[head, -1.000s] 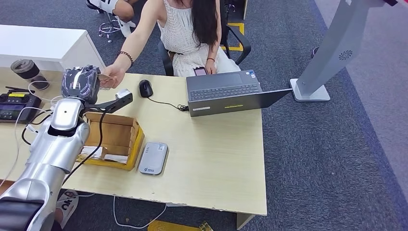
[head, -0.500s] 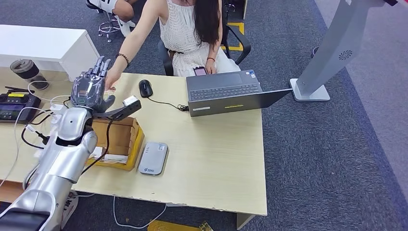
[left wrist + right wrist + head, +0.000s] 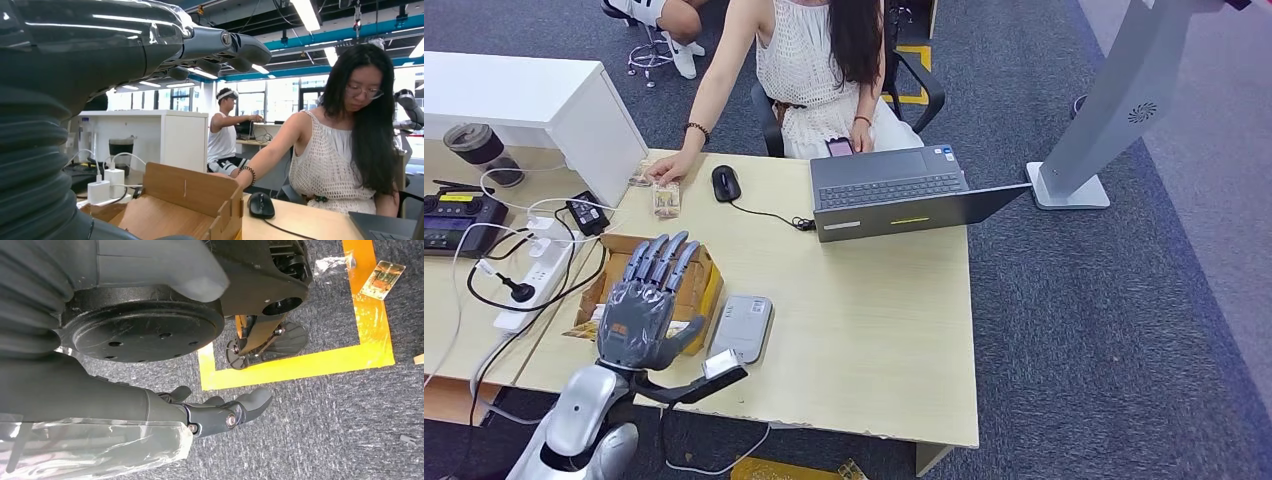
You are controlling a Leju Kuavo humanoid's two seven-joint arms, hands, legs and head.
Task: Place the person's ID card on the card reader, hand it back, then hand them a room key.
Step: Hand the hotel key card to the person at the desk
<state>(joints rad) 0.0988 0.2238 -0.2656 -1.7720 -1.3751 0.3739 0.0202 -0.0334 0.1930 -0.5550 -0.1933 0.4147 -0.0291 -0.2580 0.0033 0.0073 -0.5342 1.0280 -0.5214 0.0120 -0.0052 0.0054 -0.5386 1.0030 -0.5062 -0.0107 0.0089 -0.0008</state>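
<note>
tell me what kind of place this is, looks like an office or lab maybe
Most likely an open-plan office or robotics lab set up as a mock reception desk. A person sits at a desk with a laptop and mouse, and the left wrist view shows more workstations and exposed ceiling ducts behind.

Card reader (image 3: 742,329) right of box (image 3: 692,275), laptop (image 3: 894,192) behind.
</note>
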